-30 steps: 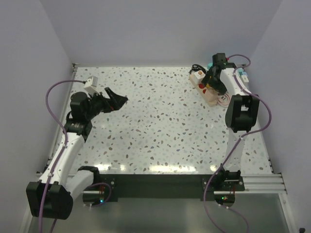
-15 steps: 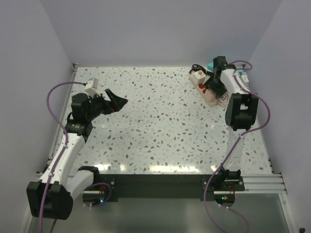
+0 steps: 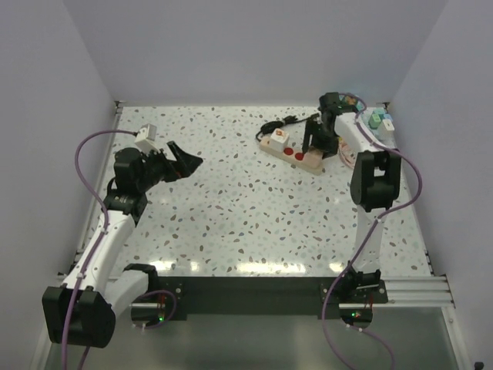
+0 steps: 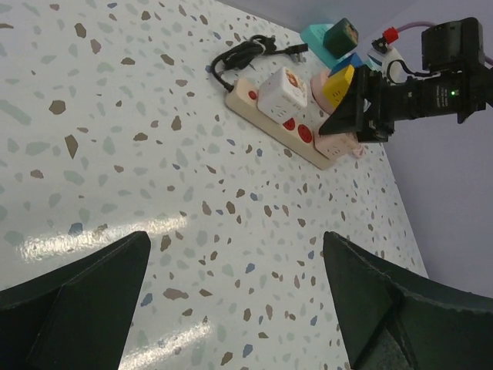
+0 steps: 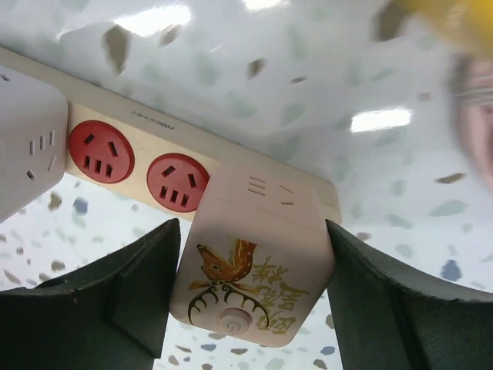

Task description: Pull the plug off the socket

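Note:
The socket is a long cream strip (image 3: 293,153) (image 4: 262,114) with red outlets (image 5: 100,150), lying at the back right of the table. The plug in its end outlet is a pale pink cube with a gold deer drawing (image 5: 254,262) (image 4: 337,143). My right gripper (image 5: 254,297) (image 3: 314,145) is shut on this cube, one finger pressed against each side. A white cube (image 4: 282,88) (image 5: 23,146) sits in another outlet. My left gripper (image 4: 235,297) (image 3: 192,159) hangs open over the left of the table, far from the strip, with nothing in it.
A coiled black cord (image 4: 243,55) (image 3: 281,122) lies behind the strip. Teal, yellow and blue blocks (image 4: 333,40) (image 3: 375,119) crowd the back right corner by the wall. Speckled tabletop (image 3: 246,208) stretches between the arms.
My right gripper closed on the pink cube and swung left, dragging the strip away from the right wall toward the back middle. The left arm has not moved.

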You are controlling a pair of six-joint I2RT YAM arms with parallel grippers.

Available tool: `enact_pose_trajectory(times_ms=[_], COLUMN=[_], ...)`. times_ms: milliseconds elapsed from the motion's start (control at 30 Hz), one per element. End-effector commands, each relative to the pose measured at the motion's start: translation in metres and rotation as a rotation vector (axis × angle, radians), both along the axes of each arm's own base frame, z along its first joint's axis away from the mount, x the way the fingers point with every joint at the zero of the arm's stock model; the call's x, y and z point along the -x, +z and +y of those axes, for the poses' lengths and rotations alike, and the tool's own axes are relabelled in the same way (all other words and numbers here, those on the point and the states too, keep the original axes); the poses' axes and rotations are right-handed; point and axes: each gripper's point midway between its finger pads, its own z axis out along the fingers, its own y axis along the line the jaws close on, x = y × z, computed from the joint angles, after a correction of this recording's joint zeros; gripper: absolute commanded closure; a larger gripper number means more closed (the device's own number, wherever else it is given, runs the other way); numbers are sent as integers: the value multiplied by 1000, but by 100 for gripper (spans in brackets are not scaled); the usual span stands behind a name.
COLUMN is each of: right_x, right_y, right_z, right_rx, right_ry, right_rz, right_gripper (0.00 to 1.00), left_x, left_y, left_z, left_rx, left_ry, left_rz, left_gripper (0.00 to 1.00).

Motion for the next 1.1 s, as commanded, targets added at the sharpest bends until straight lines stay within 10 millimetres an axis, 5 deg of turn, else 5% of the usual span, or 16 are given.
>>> enact_pose_trajectory(times_ms=[0,200,400,667,1067], right_x=[64,121,157,155,148], right_y=[41,27,13,10,26], right_z=[139,210,245,244,241], right_rx=[-269,-239,-187,-126,-128], right_ry=[439,656,750,694,630], right_rz=[20,56,68,16,-93], right_gripper=[100,100,100,100,100], left_x=[0,1,3,5,35], left_y=[-12,-25,-55,-89,-106], left_z=[-3,-17,-32,-36,-88], left_rx=[-28,-57,-210,-396,-361], left_ry=[-10,-36,-82,-178,-448], left_rz=[26,61,152,238,235], left_gripper=[0,0,2,6,8])
